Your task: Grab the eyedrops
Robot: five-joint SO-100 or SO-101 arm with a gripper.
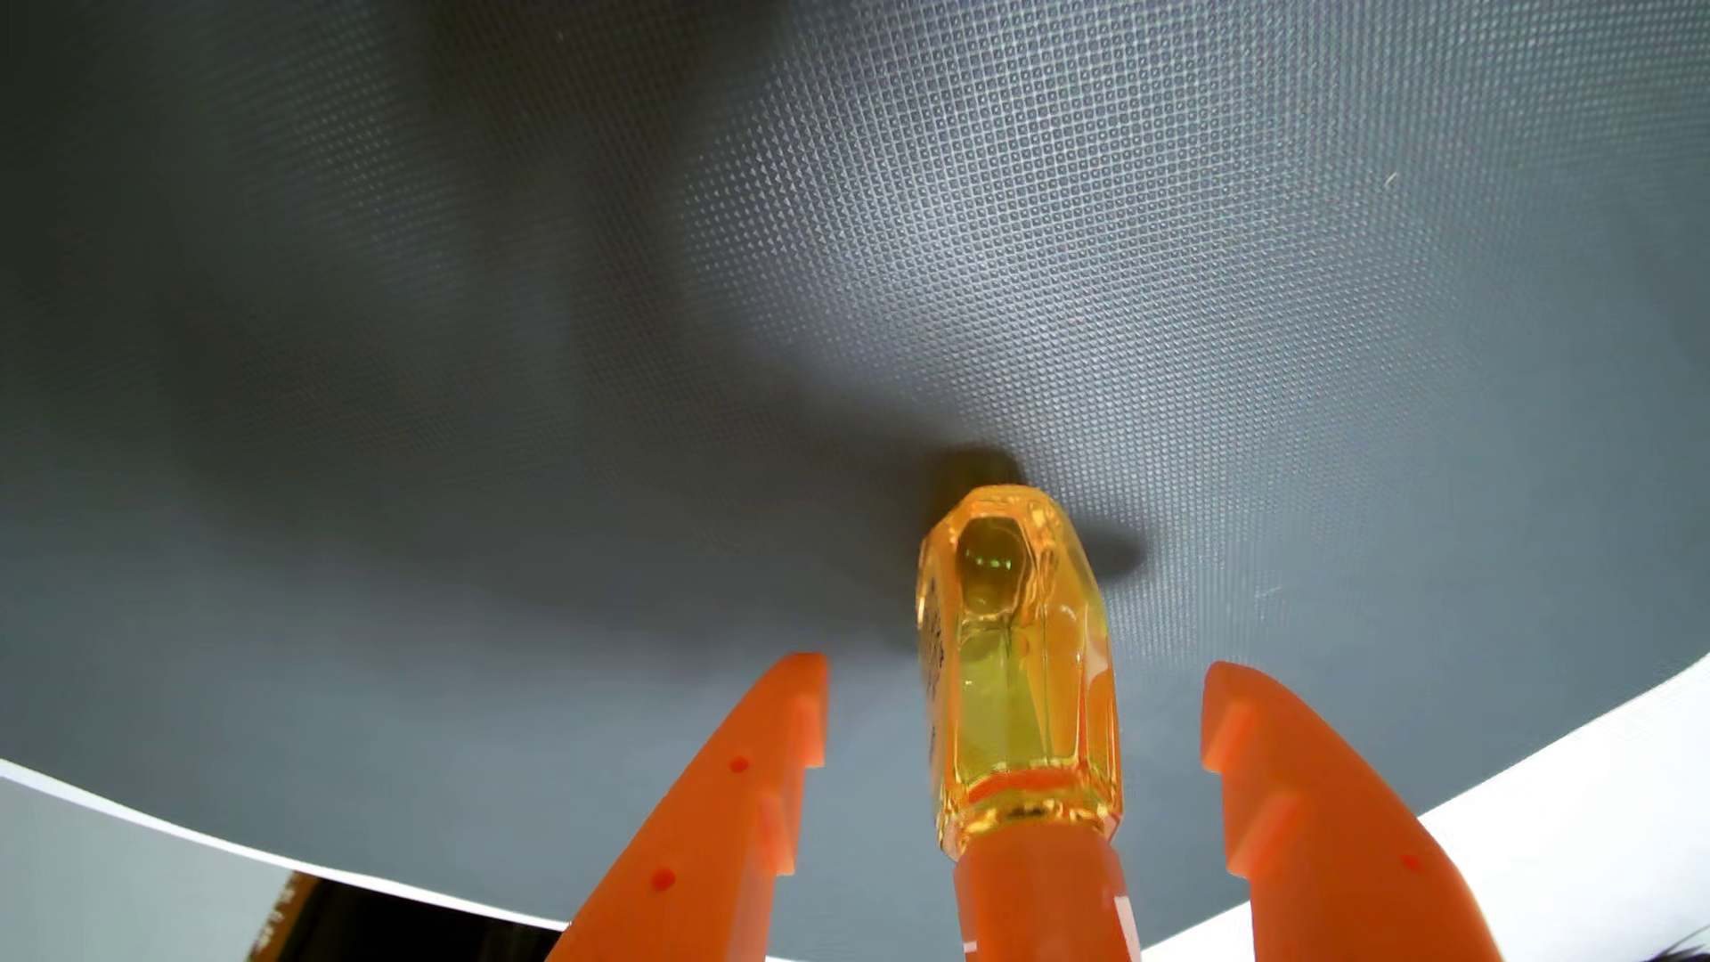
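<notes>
A small clear amber eyedrops bottle (1018,666) with an orange cap at its near end lies on the dark grey textured mat (833,277) in the wrist view. It points away from the camera. My orange gripper (1013,671) is open, one fingertip on each side of the bottle. The left finger (731,814) and the right finger (1295,805) each stand a clear gap away from the bottle, neither touching it.
The mat's pale front edge (278,846) curves along the bottom left and right. Beyond it show a light surface (1573,860) at the right and a dark gap (389,925) at the bottom left. The mat stretches far ahead.
</notes>
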